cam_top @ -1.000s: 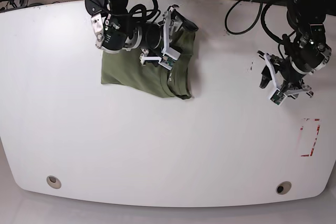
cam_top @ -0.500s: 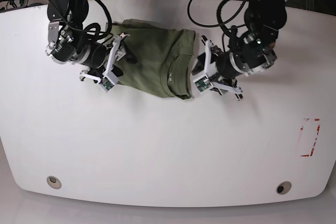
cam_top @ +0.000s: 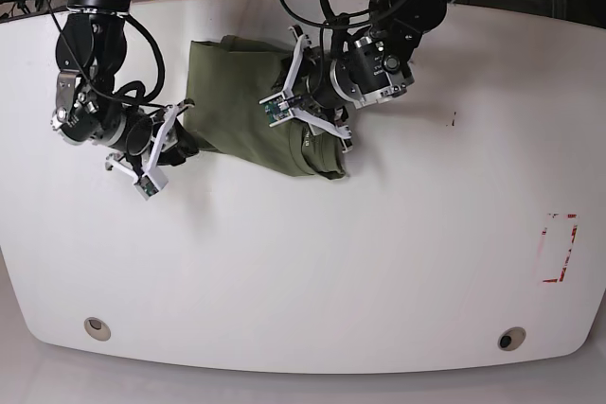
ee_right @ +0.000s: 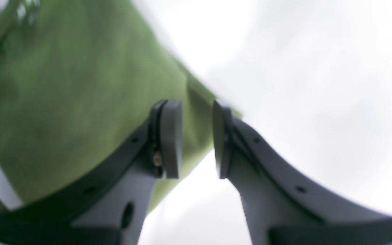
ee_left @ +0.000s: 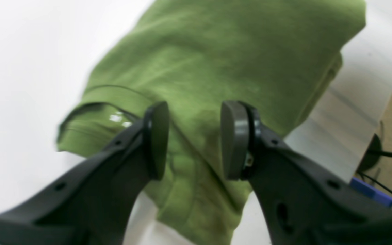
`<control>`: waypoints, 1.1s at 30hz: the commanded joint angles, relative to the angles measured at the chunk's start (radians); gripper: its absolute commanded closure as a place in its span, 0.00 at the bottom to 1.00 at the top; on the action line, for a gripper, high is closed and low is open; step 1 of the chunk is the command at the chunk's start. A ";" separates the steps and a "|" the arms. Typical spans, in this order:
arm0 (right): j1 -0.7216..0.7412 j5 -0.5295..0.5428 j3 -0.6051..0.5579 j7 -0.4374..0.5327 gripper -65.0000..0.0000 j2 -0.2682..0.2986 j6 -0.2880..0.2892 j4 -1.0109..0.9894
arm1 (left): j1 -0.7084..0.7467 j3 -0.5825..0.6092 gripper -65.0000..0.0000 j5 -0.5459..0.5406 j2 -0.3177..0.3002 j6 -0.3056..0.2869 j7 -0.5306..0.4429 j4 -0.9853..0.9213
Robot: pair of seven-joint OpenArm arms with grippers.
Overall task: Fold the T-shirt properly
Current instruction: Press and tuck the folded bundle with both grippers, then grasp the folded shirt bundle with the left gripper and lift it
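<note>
The olive-green T-shirt (cam_top: 237, 92) lies folded into a wrinkled block at the back of the white table (cam_top: 303, 262). My left gripper (cam_top: 289, 101) hovers over the shirt's right half near the collar. In the left wrist view this gripper (ee_left: 195, 137) is open, and the T-shirt (ee_left: 216, 51) lies beneath the gap. My right gripper (cam_top: 170, 149) sits at the shirt's left edge. In the right wrist view its pads (ee_right: 170, 139) stand a narrow gap apart. The T-shirt (ee_right: 63, 85) edge shows behind that gap; the picture is blurred.
The table's far edge (ee_left: 369, 85) runs close behind the shirt, with cables beyond it. A red-marked rectangle (cam_top: 559, 248) sits at the right side. Two round holes (cam_top: 95, 328) (cam_top: 511, 339) lie near the front edge.
The left arm swung in from the shirt's right side to above it. The right arm drew back from over the shirt to its left edge, and its jaws narrowed.
</note>
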 commanded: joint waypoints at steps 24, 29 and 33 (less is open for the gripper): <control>-0.009 -0.112 -0.121 0.321 0.79 0.036 0.002 -0.295 | -0.053 -0.063 0.65 -0.004 -0.107 0.001 -0.040 -0.139; -0.098 -0.121 -0.122 0.320 0.79 0.036 0.002 -0.183 | -0.103 -0.065 0.65 -0.004 -0.186 0.001 -0.158 -0.260; -0.172 -0.120 -0.124 0.281 0.79 0.036 0.002 -0.081 | -0.145 -0.065 0.65 -0.005 -0.229 0.001 -0.182 -0.306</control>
